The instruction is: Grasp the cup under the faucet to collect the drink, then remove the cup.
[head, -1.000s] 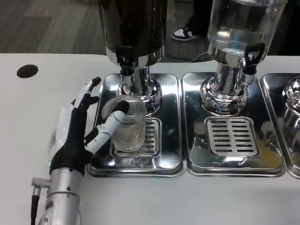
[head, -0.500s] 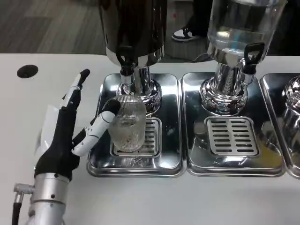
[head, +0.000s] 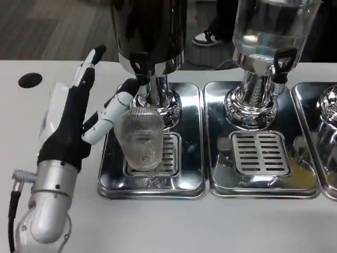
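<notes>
A clear ribbed cup [head: 141, 138] stands upright on the grate of the left drip tray [head: 192, 158], just below the black faucet [head: 139, 64] of the dark dispenser [head: 150, 26]. My left hand [head: 73, 118] is raised to the left of the cup with its fingers spread and pointing away from me. Its thumb [head: 117, 105] reaches toward the faucet, just above the cup's rim. The hand holds nothing.
A second dispenser [head: 271, 26] with clear liquid stands on the middle tray [head: 261, 153]. Part of a third tray [head: 326, 126] shows at the right edge. A black round hole [head: 30, 80] marks the table at far left. Bare white table lies along the front.
My left hand has come off the cup's side, drawn left, then risen and moved forward, its thumb now near the faucet. The cup stays on the grate.
</notes>
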Controlling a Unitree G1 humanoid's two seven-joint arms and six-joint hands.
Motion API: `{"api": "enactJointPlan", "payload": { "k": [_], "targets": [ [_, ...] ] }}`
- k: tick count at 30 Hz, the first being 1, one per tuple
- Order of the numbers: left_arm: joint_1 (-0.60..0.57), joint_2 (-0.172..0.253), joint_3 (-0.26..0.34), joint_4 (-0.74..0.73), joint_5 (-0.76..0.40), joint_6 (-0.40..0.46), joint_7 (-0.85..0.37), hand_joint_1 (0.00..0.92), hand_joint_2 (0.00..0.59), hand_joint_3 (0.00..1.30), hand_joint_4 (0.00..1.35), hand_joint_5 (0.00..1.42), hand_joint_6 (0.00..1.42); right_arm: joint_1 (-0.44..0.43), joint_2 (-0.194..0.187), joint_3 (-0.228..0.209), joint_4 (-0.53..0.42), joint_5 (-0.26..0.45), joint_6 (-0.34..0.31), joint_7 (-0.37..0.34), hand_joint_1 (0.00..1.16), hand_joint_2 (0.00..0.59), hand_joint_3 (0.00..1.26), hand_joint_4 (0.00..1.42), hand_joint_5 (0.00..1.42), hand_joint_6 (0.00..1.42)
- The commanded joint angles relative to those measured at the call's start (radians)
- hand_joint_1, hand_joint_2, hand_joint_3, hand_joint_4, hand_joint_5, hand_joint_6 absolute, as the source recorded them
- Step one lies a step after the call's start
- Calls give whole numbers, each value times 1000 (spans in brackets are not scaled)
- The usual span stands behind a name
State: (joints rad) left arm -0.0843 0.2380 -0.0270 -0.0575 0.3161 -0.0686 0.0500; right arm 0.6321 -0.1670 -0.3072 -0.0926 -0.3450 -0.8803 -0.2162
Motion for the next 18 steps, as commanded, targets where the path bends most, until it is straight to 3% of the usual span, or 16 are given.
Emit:
{"api": "enactJointPlan", "payload": {
  "k": [1,10,18],
  "targets": [
    [-30,-6,-28,-63,21,56,-30,72,81,86,0,2,0,8,2,-11,-11,19,-16,2,717,546,409,365,313,196],
    [-31,-20,-67,-134,42,106,-38,69,82,94,4,2,0,15,8,-10,-6,23,-31,0,717,546,409,365,313,196],
    [1,-25,-68,-144,46,96,-30,72,85,174,117,35,0,23,8,-13,-9,28,-42,3,717,546,409,365,313,196]
  ]
}}
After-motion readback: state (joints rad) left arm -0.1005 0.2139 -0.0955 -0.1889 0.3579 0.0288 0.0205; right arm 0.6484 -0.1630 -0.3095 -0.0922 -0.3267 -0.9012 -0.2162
